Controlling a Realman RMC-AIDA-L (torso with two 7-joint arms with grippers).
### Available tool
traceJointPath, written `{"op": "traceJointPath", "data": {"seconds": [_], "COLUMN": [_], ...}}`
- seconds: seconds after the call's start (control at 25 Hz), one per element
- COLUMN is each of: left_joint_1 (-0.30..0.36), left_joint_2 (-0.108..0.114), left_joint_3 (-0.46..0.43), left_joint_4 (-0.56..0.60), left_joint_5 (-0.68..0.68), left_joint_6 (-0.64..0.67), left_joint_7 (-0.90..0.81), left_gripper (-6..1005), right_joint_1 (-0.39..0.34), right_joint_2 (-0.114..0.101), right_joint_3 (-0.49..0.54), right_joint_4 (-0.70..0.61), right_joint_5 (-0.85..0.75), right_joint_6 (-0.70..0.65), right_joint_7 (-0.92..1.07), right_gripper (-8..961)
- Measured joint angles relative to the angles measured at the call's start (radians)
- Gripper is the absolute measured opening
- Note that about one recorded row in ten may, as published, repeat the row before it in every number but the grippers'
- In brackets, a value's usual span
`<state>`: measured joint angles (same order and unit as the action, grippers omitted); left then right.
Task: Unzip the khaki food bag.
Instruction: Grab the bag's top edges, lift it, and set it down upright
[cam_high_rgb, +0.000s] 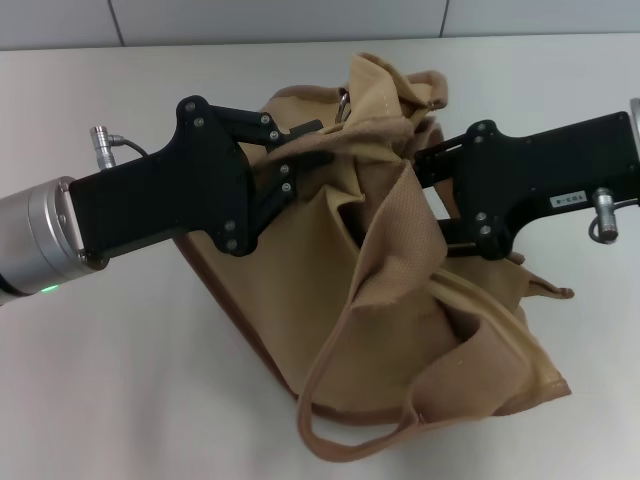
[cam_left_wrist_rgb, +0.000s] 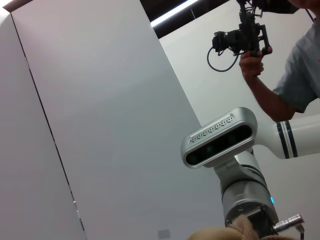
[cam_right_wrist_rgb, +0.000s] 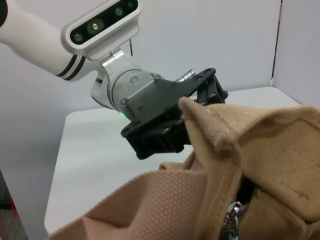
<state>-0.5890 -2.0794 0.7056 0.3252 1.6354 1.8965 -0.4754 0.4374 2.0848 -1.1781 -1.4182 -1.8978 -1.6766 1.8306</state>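
1. The left pincer (cam_high_rgb: 312, 143) is nearly clenched on a fold at the top of the khaki food bag (cam_high_rgb: 400, 330). If it has cloth rather than the puller, the zip will not run.
2. The right pincer (cam_high_rgb: 425, 165), opposite, is buried in the bag's crumpled mouth; I cannot tell whether it grips. If it does not, the bag will drag along.
3. A metal ring (cam_high_rgb: 343, 103) lies just beyond the left pincer, possibly the puller.
4. Beneath both, the bag slumps on the white desk (cam_high_rgb: 120, 370), its loop handle (cam_high_rgb: 330, 440) free to snag.
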Motion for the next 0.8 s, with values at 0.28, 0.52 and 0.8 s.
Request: {"op": "traceJointPath", "data": {"seconds": [0.28,0.52,0.8], "left_joint_1": [-0.005,-0.006,-0.008], "left_joint_2": [-0.001,-0.001,-0.001], "left_joint_3": [0.004,0.007,0.007], "left_joint_4": [0.000,-0.002,-0.001], "left_joint_5": [-0.001,-0.001,0.000], "left_joint_6": [0.000,0.000,0.000], "left_joint_7": [0.000,0.000,0.000], "left_gripper": [58,58,58], "right_joint_1": [0.009,0.001,0.000], "right_joint_2": [0.002,0.003,0.002], "right_joint_3": [-0.012,-0.062,-0.081], "right_joint_4": [0.028,0.038,0.048], "right_joint_5": [0.035,0.041,0.046], "right_joint_6": [0.015,0.077,0.096], "right_joint_7": [-0.006,-0.031,-0.047], "right_gripper": [508,475,288]}}
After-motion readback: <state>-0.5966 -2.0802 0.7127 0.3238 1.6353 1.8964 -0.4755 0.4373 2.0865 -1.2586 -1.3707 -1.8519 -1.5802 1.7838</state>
